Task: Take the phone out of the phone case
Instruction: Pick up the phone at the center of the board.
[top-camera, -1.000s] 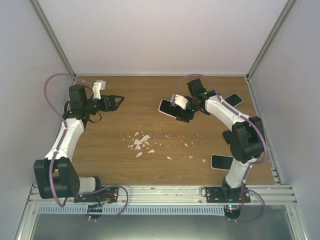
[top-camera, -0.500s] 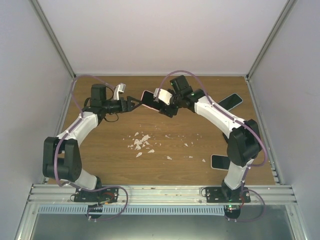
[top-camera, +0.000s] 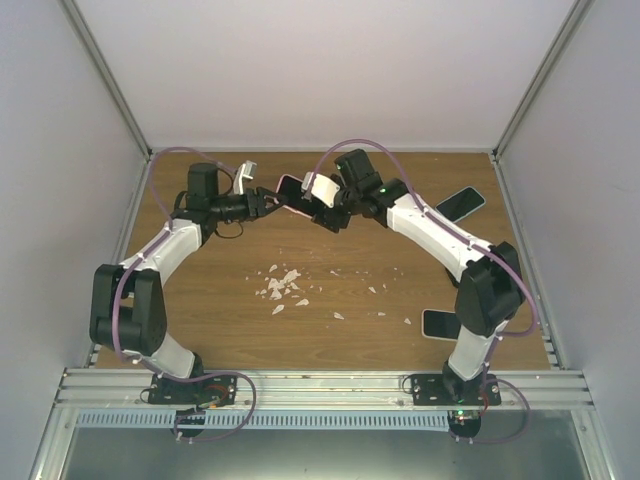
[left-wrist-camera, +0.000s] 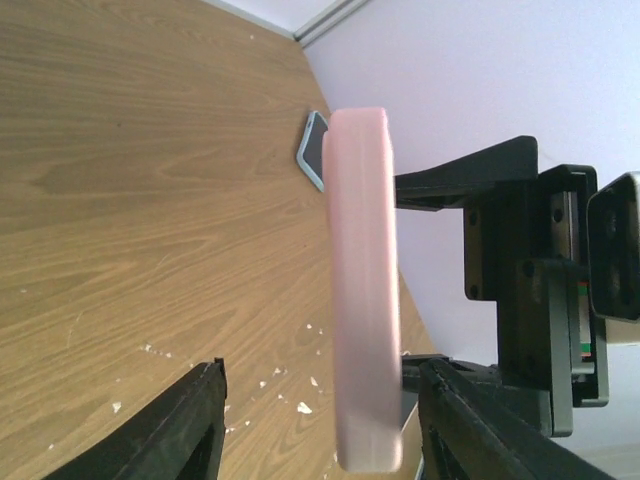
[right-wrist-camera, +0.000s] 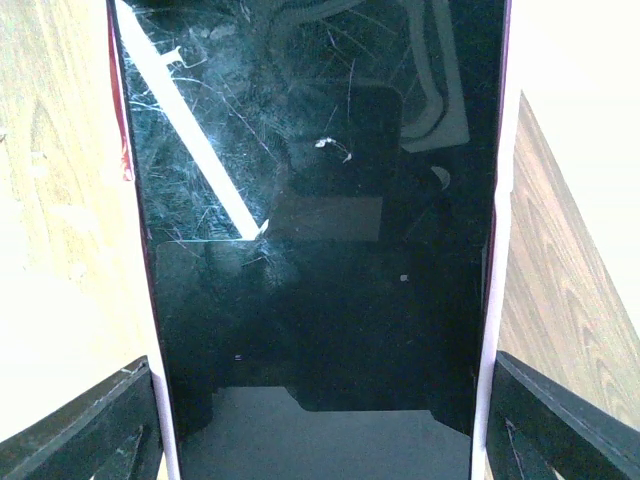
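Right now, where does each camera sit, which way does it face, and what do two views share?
Top external: above and behind the bases, facing down on the table; both arms show.
Left wrist: faces the pink case edge-on; left gripper fingers show.
Right wrist: faces the phone screen; right gripper fingers show.
Shared: the cased phone.

The left arm (top-camera: 165, 250) and the right arm (top-camera: 440, 232) both pair glossy white links with chunky black joint housings, and thin purple cables (top-camera: 352, 142) loop alongside them. The black angular fingers (left-wrist-camera: 190, 430) look matte. Small screws (left-wrist-camera: 527, 268) dot the right arm's black end block (left-wrist-camera: 500, 240).
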